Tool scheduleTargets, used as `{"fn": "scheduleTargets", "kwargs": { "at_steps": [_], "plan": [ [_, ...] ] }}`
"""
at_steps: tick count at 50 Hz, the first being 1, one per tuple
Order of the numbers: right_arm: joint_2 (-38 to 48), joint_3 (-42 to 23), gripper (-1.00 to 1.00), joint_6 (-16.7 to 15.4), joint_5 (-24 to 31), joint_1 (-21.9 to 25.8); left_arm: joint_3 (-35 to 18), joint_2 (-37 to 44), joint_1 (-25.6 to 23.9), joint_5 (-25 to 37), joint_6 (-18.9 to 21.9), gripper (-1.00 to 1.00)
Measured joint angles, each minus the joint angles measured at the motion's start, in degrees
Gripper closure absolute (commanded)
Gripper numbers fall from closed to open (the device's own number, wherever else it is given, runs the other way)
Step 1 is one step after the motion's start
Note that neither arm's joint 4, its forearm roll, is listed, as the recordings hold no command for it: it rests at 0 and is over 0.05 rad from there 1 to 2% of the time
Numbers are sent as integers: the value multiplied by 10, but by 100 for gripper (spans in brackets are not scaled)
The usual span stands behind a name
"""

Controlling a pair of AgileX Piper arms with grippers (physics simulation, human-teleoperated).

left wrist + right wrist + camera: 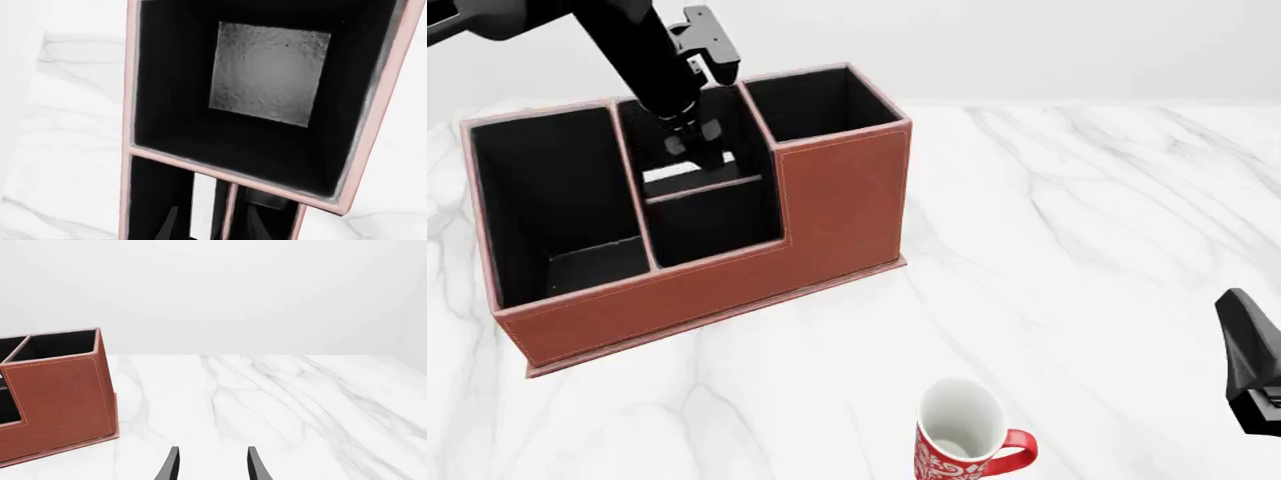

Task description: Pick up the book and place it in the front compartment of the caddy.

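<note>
The book [689, 177] stood upright inside the caddy [827, 215], in the middle section behind the low front compartment, its white page edge showing just above the divider. The left gripper [698, 140] reached down into that same section right at the book; whether its fingers were clamped on the book or parted could not be told. The right gripper [212, 465] sat low over the marble table [1068, 250], well apart from the caddy, fingers spread and holding nothing. A white mug [964, 432] with red pattern stood near the front edge.
</note>
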Motion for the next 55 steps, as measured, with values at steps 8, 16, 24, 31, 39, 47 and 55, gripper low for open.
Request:
{"fn": "scheduleTargets", "kwargs": {
  "at_steps": [8, 16, 24, 31, 39, 47, 55],
  "plan": [
    [0, 0, -100, 0, 0, 0, 2, 0, 6, 4, 6, -100],
    [0, 0, -100, 0, 0, 0, 3, -4, 7, 8, 9, -100],
    [0, 0, -100, 0, 0, 0, 7, -15, 6, 10, 10, -100],
    [0, 0, -100, 0, 0, 0, 14, -30, 2, 13, 11, -100],
    [0, 0, -100, 0, 0, 0, 33, -56, -5, 12, 13, -100],
    [0, 0, -100, 0, 0, 0, 69, -98, -8, 6, 19, -100],
    [0, 0, -100, 0, 0, 0, 121, -157, -11, -4, 25, -100]
  ]
}}
